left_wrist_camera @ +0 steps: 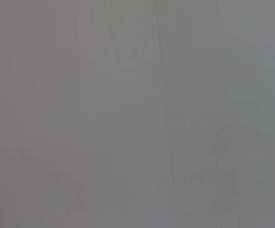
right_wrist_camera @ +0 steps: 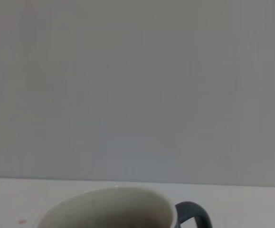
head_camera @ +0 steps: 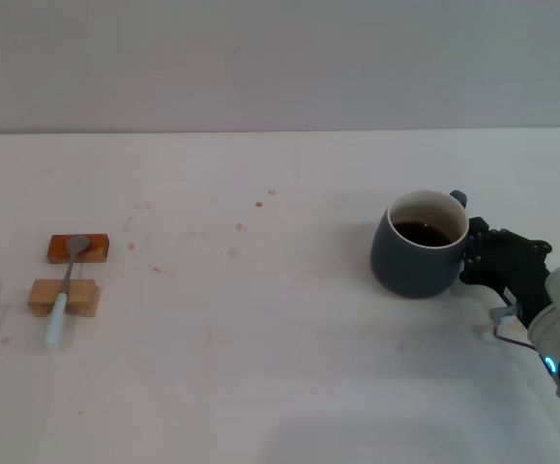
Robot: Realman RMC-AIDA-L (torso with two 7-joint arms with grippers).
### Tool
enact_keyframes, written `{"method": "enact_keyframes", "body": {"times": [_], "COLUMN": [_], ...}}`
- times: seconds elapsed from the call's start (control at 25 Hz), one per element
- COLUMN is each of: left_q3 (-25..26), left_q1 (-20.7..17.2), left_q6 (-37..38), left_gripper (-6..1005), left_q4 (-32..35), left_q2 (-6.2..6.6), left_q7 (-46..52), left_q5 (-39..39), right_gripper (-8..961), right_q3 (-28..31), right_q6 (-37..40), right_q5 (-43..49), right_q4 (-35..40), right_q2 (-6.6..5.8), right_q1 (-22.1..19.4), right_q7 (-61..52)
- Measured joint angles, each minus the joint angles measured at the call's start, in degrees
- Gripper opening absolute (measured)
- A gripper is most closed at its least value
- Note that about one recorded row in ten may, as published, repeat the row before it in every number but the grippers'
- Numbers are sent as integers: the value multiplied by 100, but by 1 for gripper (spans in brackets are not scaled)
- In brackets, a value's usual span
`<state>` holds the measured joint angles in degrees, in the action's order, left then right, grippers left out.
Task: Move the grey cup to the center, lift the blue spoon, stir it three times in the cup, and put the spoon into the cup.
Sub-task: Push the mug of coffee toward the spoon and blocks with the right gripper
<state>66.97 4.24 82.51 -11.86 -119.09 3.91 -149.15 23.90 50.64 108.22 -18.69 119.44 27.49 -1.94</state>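
Note:
The grey cup (head_camera: 420,246) stands at the table's right side, with dark liquid inside and its handle (head_camera: 458,200) turned to the far right. My right gripper (head_camera: 475,251) is right against the cup's right side, just below the handle. The right wrist view shows mostly the pale wall, with the cup's pale rim (right_wrist_camera: 109,204) and its handle (right_wrist_camera: 193,216) at the bottom. The blue spoon (head_camera: 65,290) lies far left, its metal bowl on a reddish-brown block (head_camera: 78,249) and its pale handle across a lighter wooden block (head_camera: 63,298). My left gripper is out of view, and its wrist view shows only a blank grey surface.
The white table (head_camera: 260,367) has a few small brownish stains (head_camera: 258,204) near its middle back. A pale wall rises behind the table's far edge.

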Motion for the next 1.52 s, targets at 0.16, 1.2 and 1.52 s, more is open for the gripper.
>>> {"method": "enact_keyframes", "body": {"times": [0.16, 1.2, 1.52], "left_q3": [0, 0, 23], "left_q1": [5, -26, -49], "left_q6": [2, 12, 11], "left_gripper": [787, 776, 773], "left_q4": [-11, -71, -44], "left_q2": [0, 9, 18], "left_q7": [5, -21, -22], "left_q5": [-10, 20, 19], "right_gripper": [-1, -1, -2], "right_q3": [-25, -648, -629], "right_q6": [-71, -362, -520], "right_q5": [103, 114, 373], "right_q4": [-18, -629, -830], "right_q2": [3, 18, 23], "right_q1": [44, 479, 586], "right_q7": [0, 36, 19]}}
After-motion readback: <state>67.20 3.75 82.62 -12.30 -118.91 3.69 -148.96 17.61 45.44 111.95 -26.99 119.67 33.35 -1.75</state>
